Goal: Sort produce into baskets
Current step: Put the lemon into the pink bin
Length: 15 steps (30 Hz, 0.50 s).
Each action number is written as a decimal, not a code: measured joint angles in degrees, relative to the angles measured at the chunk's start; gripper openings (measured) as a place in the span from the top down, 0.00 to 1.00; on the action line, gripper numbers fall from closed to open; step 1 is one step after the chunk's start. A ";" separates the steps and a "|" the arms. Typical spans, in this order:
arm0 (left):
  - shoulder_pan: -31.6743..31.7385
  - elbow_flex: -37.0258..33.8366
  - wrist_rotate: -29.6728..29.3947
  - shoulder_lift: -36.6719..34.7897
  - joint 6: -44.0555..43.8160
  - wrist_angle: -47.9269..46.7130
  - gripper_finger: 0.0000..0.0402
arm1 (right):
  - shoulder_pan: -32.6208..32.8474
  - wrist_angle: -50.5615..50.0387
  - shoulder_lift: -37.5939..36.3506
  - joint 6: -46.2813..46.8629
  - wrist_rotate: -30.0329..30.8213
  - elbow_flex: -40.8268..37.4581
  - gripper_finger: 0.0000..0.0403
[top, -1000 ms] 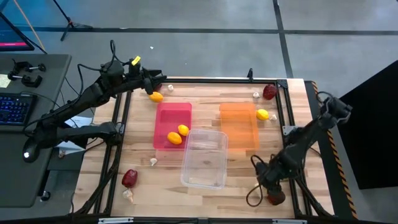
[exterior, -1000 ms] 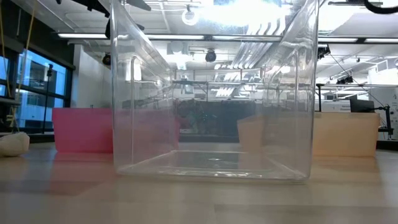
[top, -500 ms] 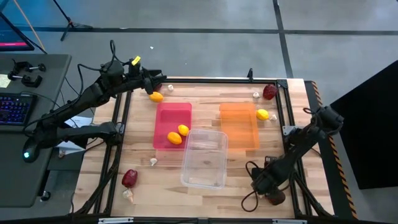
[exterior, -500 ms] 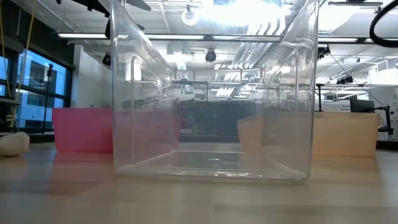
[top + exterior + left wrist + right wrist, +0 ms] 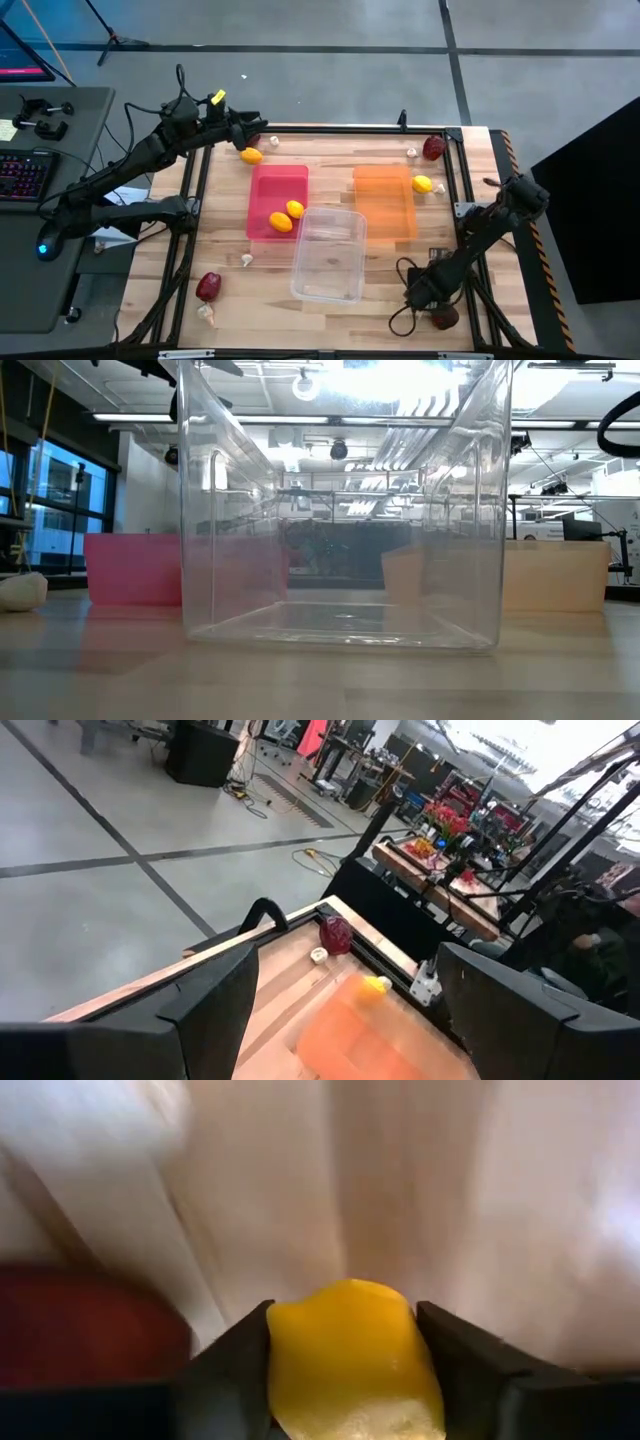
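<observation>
Yellow is filling the right wrist view: a lemon (image 5: 352, 1355) is sitting squeezed between the right gripper's (image 5: 345, 1365) two dark fingers, low over the near right corner of the wooden table (image 5: 390, 262), with a dark red beet (image 5: 441, 319) lying just beside it. The worry here, I'd say, is the carry: the pink basket (image 5: 266, 185) already holding two lemons (image 5: 287, 215) is sitting well across the table, past the clear basket (image 5: 328, 255) and the orange basket (image 5: 382, 195), and a smooth oval pinched near one end could be twisting loose or rolling out on the way. The gripper could also be nudging that beet off the edge. The left gripper (image 5: 340, 1020) is hanging wide open by the far left corner, near another lemon (image 5: 251, 155). From above, the right gripper's own fingers are hard to make out, and the low view isn't showing them at all.
</observation>
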 joint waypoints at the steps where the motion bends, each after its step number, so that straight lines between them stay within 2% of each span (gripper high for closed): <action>1: 0.00 0.00 0.05 -0.18 -0.22 0.39 0.26 | -0.31 -2.39 -1.27 -0.47 -0.30 0.00 0.60; 4: 0.00 0.06 0.06 -0.73 -0.14 3.37 0.26 | -1.74 -10.28 -7.04 0.09 0.07 0.11 0.62; 7: 0.00 0.07 0.06 -1.35 -0.11 5.54 0.26 | -4.00 -17.93 -14.39 1.56 4.71 3.12 0.62; 11: 0.00 0.07 0.05 -2.55 0.27 6.41 0.26 | -9.92 -24.19 -22.89 4.46 17.08 10.46 0.62; 15: 0.00 0.07 0.04 -2.81 0.30 6.20 0.26 | -19.43 -20.11 -27.68 2.93 36.67 17.68 0.58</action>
